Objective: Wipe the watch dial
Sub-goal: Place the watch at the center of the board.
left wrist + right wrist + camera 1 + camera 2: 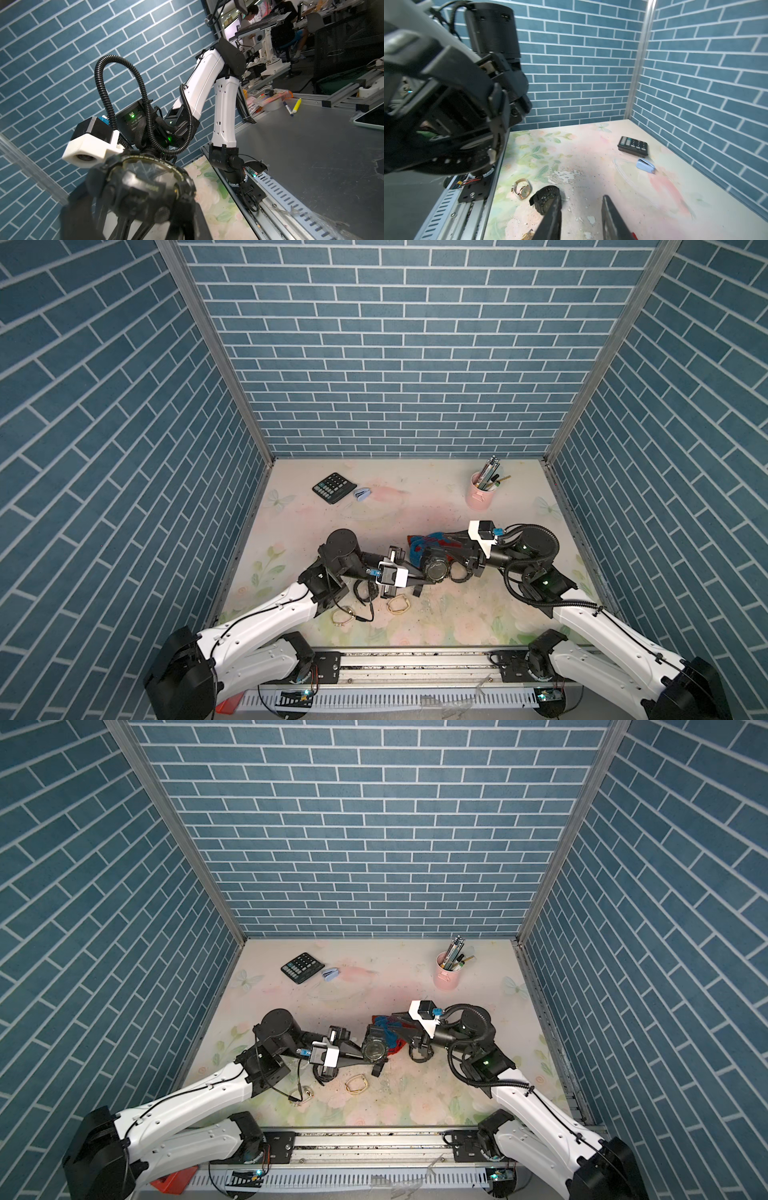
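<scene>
Here the floral table (415, 497) carries everything, with both arms reaching in to meet near its middle. A blue-and-red cloth (417, 549) is bunched under the fingers of the right end effector (581, 197). Its jaws stand released in the wrist view, with bare table showing between them. Whether a finger touches the cloth I cannot tell. Just in front of the cloth, the left end effector (422, 574) is clenched on the black watch (436, 570), holding it above the table with the dial (145, 172) turned upward. A calculator (332, 488) lies at the far left and a pink cup (478, 493) of pens stands at the far right. A second black watch (546, 197) and a gold-strapped watch (522, 189) lie near the front edge.
</scene>
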Action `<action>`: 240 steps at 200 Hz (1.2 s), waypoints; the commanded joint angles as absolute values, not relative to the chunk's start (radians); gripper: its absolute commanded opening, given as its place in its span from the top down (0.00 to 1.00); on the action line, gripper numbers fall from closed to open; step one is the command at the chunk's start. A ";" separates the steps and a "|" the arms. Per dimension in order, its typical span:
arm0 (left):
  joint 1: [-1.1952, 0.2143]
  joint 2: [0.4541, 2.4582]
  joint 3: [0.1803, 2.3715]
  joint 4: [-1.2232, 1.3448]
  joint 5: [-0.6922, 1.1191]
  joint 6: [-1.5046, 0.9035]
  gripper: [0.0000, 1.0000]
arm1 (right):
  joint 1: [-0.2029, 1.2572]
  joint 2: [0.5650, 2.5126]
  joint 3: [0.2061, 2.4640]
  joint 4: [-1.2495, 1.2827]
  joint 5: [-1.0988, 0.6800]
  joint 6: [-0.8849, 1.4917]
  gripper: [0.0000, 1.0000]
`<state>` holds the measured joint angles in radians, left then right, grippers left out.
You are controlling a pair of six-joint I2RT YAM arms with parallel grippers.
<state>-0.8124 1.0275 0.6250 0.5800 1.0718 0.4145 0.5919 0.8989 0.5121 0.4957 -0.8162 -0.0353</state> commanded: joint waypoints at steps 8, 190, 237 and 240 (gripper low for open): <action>-0.827 1.011 0.645 0.571 1.126 0.422 1.00 | 0.619 0.866 0.545 0.603 -0.920 -0.096 0.61; -0.868 1.133 0.656 0.845 1.151 0.283 1.00 | 0.837 0.946 0.576 0.957 -0.908 -0.020 0.62; -0.868 1.150 0.638 0.922 1.126 0.250 1.00 | 0.845 0.968 0.575 0.979 -0.886 -0.057 1.00; -0.868 1.150 0.638 0.923 1.125 0.248 1.00 | 0.845 0.967 0.573 0.977 -0.879 -0.063 1.00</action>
